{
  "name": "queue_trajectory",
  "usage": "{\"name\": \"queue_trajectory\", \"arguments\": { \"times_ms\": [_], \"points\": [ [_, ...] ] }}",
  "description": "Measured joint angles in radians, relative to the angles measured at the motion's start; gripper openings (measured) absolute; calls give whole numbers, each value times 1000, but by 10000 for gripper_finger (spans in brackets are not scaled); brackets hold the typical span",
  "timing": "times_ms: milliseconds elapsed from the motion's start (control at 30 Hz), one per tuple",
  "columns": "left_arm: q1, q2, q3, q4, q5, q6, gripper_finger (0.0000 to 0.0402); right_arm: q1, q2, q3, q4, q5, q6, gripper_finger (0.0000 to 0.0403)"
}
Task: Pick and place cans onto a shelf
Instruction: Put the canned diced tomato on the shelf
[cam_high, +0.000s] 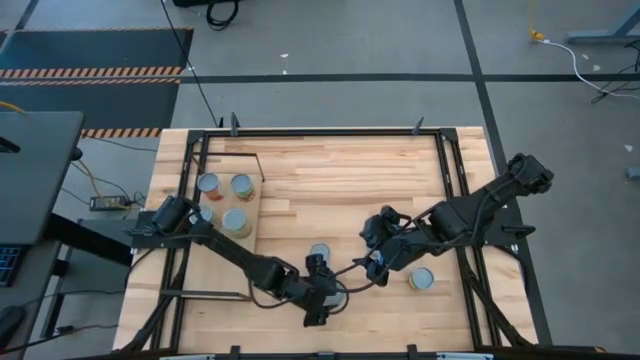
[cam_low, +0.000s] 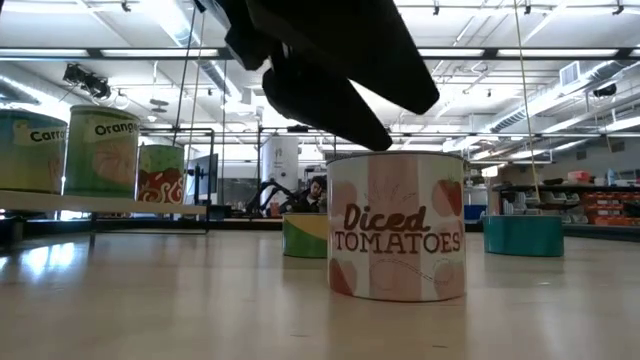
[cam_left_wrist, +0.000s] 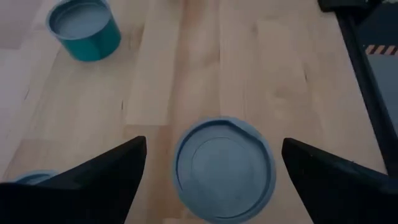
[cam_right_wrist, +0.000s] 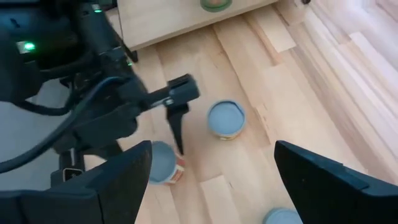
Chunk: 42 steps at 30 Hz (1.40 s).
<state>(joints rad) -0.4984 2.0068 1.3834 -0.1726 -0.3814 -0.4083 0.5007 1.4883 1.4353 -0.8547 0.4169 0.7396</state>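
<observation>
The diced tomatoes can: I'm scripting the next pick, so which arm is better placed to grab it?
Left. The left gripper hangs open directly over the diced tomatoes can, fingers on either side. The right gripper is open but off to one side.

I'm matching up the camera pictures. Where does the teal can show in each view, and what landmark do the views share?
High view: teal can, right of centre, beside the right arm.
Low view: teal can, at the right, farther back.
Left wrist view: teal can, far ahead, off to one side.
Right wrist view: probably the can top at the picture's edge.
Landmark: the open left tool over the Diced Tomatoes can.
</observation>
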Motion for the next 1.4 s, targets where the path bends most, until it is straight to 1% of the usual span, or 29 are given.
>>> {"name": "queue_trajectory", "arguments": {
  "times_ms": [233,400,567,767,933,1200,1400],
  "points": [
    [9,10,0,-6,-8,-37,380,-26,0,0,0,-47,-41,345],
    [9,45,0,9,38,-50,380,-32,0,0,0,-49,-48,345],
    [5,50,0,26,45,-53,380,-32,0,0,0,-52,-55,345],
    [11,33,0,22,46,-58,380,-32,0,0,-1,-52,-56,345],
    [-9,6,3,28,44,-53,380,-34,0,0,-1,-53,-66,345],
    [-8,63,0,70,71,-51,380,-48,0,0,0,-53,-66,345],
    [-11,91,0,84,70,-43,380,-47,0,0,2,-54,-54,345]
  ]
}}
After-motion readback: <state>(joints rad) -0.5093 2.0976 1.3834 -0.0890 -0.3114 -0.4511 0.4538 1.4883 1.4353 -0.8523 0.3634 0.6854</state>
